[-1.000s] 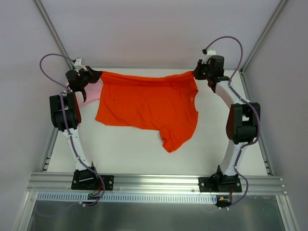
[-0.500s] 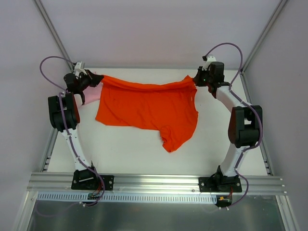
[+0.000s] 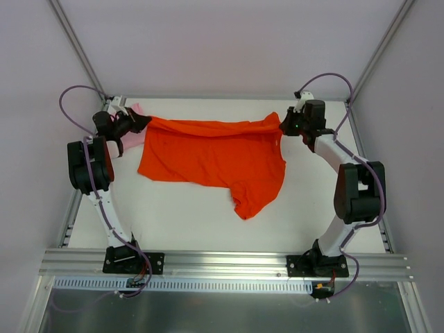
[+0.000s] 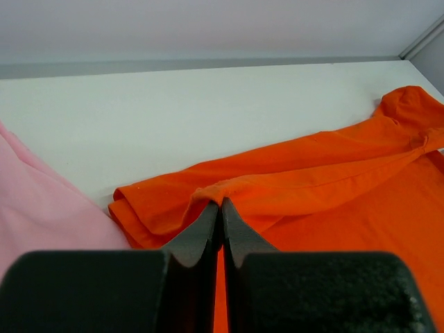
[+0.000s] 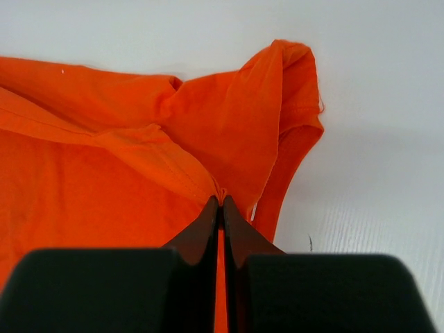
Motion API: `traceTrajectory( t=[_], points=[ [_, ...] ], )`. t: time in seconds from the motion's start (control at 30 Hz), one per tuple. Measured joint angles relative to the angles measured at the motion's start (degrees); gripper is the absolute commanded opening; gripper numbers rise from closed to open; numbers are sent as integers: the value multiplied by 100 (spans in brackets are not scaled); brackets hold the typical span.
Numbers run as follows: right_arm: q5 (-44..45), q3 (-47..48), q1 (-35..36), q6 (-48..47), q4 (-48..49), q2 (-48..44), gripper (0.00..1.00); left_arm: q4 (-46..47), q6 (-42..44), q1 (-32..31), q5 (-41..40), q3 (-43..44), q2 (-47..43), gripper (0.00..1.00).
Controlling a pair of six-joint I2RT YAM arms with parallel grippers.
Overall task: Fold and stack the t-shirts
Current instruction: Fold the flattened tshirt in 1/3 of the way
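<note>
Orange-red t-shirt (image 3: 208, 158) lies spread over the far half of the white tabletop (image 3: 180, 222), with one sleeve trailing toward the arm bases. Its far edge is gathered into a doubled band running side to side.

Left pincer (image 3: 141, 122) is clamped on the far-left corner and right pincer (image 3: 283, 123) on the far-right corner beside the sleeve. In both wrist views the jaws are pressed together with a thin pinch of cloth between them.

Gripping both corners at once looks meant to carry the edge over level, so the fold lands square.

Pink t-shirt (image 3: 133, 139) sits just beside the left corner, partly hidden by the left arm. It is probably the stack partner.
</note>
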Motion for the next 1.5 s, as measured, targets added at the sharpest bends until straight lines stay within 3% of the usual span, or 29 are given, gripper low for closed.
traceTrajectory(
  t=[0.57, 1.13, 1.2, 1.27, 1.3, 1.33, 1.37, 1.4, 1.5],
  points=[
    [-66, -616, 0, 160, -192, -136, 1, -1338, 533, 13, 2, -101, -431, 0],
    [-92, -750, 0, 197, -251, -136, 1, -2750, 1482, 13, -610, -597, -1445, 1],
    [-105, -752, 0, 195, -256, -136, 7, -2903, 1541, 13, -660, -597, -1449, 20],
    [-114, -752, 0, 210, -262, -136, 22, -3080, 1613, 13, -737, -597, -1449, 40],
    [-122, -752, 0, 219, -273, -136, 39, -3143, 1644, 13, -776, -597, -1449, 46],
    [-131, -752, 0, 223, -291, -136, 49, -3191, 1648, 13, -800, -597, -1449, 56],
    [-144, -752, 0, 229, -306, -136, 65, -3220, 1659, 15, -820, -601, -1453, 89],
    [-164, -752, 0, 238, -328, -136, 71, -3235, 1705, 15, -850, -603, -1458, 99],
    [-214, -710, 0, 157, -514, -136, 91, -3357, 1672, 17, -942, -612, -1558, 99]
  ],
)
